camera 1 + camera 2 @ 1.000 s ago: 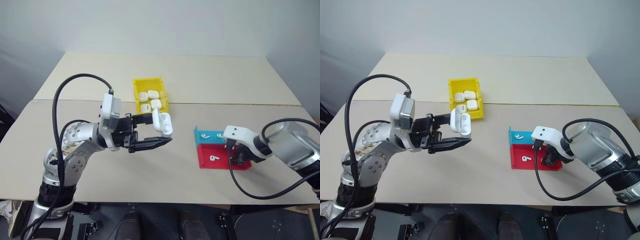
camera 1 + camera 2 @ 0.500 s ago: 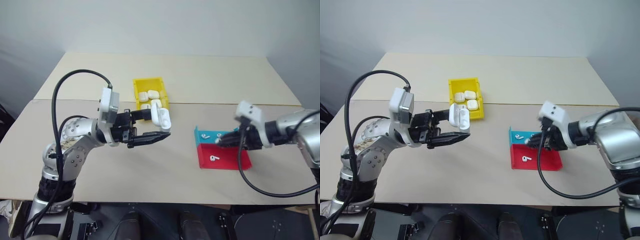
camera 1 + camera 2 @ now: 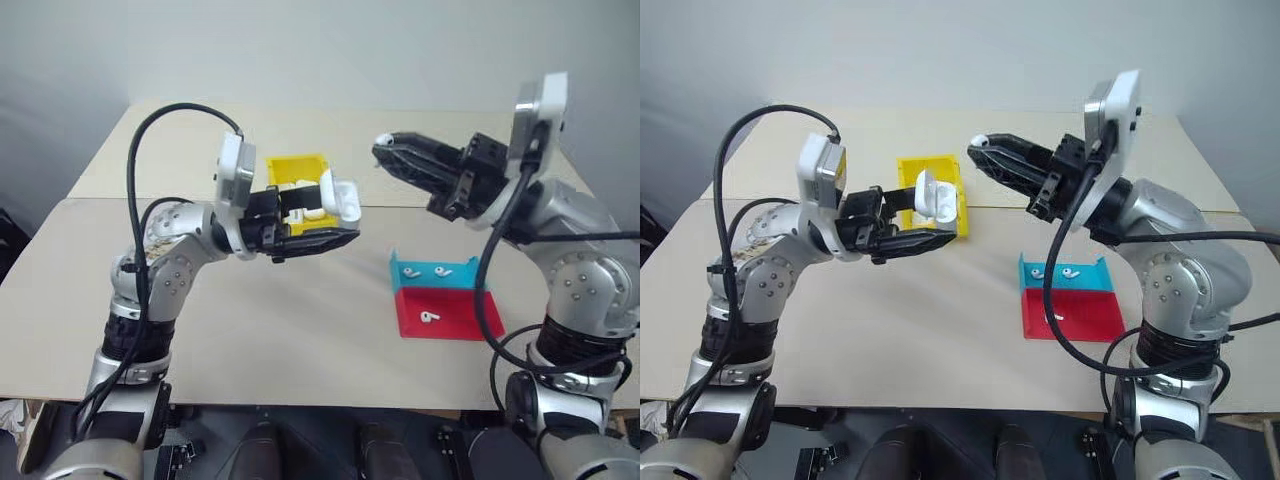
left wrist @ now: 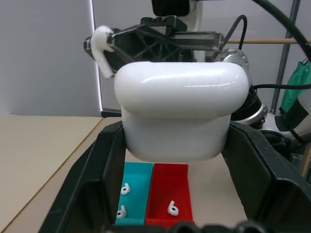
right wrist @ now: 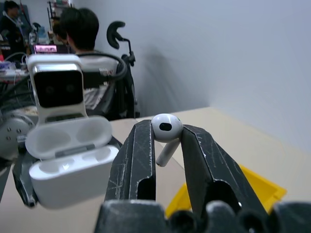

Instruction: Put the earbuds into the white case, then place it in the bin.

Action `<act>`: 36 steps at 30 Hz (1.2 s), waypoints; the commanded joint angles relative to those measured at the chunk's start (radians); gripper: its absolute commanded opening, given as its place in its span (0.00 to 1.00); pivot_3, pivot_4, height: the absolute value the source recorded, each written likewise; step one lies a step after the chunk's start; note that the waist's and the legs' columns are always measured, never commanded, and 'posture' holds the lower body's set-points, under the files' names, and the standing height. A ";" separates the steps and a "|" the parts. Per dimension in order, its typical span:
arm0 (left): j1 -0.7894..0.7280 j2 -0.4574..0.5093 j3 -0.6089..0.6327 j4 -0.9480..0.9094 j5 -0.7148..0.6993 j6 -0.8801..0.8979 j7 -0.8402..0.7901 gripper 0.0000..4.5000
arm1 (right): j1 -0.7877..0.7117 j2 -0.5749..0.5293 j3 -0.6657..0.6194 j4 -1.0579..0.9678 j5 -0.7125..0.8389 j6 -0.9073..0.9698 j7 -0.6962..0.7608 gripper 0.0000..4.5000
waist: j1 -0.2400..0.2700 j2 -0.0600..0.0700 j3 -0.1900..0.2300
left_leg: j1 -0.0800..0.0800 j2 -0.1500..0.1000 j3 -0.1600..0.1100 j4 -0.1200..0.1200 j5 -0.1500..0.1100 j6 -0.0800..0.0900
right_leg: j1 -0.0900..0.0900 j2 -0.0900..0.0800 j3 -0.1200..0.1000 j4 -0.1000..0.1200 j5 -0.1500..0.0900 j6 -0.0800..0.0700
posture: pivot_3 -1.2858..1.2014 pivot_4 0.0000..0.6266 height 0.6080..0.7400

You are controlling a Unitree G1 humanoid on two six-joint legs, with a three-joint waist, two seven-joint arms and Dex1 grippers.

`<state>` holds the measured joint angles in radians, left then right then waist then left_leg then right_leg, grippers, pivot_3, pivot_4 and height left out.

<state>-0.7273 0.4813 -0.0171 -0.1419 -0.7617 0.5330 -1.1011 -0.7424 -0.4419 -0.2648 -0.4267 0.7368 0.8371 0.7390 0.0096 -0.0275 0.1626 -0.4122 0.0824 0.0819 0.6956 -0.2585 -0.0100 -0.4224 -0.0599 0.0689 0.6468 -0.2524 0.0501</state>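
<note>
A: What does the left hand [image 3: 318, 222] hold?

B: The open case [image 3: 337, 199], clamped between its two black fingers above the tabletop [image 3: 300, 310]. In the right wrist view the lid stands up and both sockets of the case [image 5: 73, 153] are empty.

A: And the right hand [image 3: 985, 155]?

B: Its fingers are narrowed on one earbud [image 5: 166, 130], gripped by the round head with the stem hanging down between them. In the right eye view the earbud [image 3: 980, 141] shows as a white dot at the fingertips, raised above the tabletop and to the right of the case, with a clear gap between them.

A: Where is the bin [image 3: 296, 170]?

B: On the tabletop, left of centre and toward the far side, partly hidden behind the left hand and the case. White items lie inside; what they are cannot be told.

A: What lies to the right?

B: A tray [image 3: 480, 318] on the near right of the tabletop, teal on its far half, red on its near half. Two earbuds [image 3: 441, 271] rest in the teal half and one earbud [image 3: 428, 318] in the red half.

A: Anything beyond the tabletop?

B: In the right wrist view, a person [image 5: 82, 34] sits at a desk, seen from behind.
</note>
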 commanded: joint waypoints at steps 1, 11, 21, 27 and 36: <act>-0.045 -0.013 -0.008 -0.010 0.011 0.017 0.021 0.62 | -0.020 -0.002 -0.008 -0.047 0.058 -0.032 -0.033 0.14 | 0.000 0.000 0.000 | 0.000 0.000 0.000 0.000 0.000 0.000 | 0.000 0.000 0.000 0.000 0.000 0.000 | 0.52 0.24 1.00; -0.044 -0.055 -0.022 -0.039 0.010 0.047 0.050 0.62 | 0.045 -0.039 0.011 -0.095 0.124 -0.058 -0.030 0.14 | -0.003 0.000 0.000 | 0.000 0.000 0.000 0.000 0.000 0.000 | 0.000 0.000 0.000 0.000 0.000 0.000 | 0.52 0.24 1.00; -0.034 -0.053 -0.019 -0.058 0.007 0.044 0.034 0.62 | 0.093 -0.100 0.067 -0.097 0.079 -0.100 -0.026 0.14 | -0.006 0.000 0.000 | 0.000 0.000 0.000 0.000 0.000 0.000 | 0.000 0.000 0.000 0.000 0.000 0.000 | 0.52 0.24 1.00; -0.022 -0.062 -0.021 -0.072 0.007 0.038 0.039 0.62 | 0.098 -0.126 0.107 -0.092 0.049 -0.125 -0.021 0.14 | -0.008 0.000 0.000 | 0.000 0.000 0.000 0.000 0.000 0.000 | -0.001 0.000 0.000 0.000 0.000 0.000 | 0.52 0.24 1.00; -0.023 -0.071 -0.018 -0.048 0.031 0.015 0.035 0.62 | 0.095 -0.173 0.135 -0.076 0.052 -0.148 0.058 0.14 | -0.008 0.000 0.000 | 0.000 0.000 0.000 0.000 0.000 0.000 | 0.000 0.000 0.000 0.000 0.000 0.000 | 0.52 0.24 1.00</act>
<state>-0.7320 0.4198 -0.0520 -0.1650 -0.7257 0.5818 -1.0661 -0.6450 -0.6023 -0.1432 -0.4966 0.7892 0.7087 0.7763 0.0017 -0.0275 0.1626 -0.4124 0.0824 0.0817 0.6954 -0.2585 -0.0098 -0.4227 -0.0598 0.0692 0.6463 -0.2524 0.0501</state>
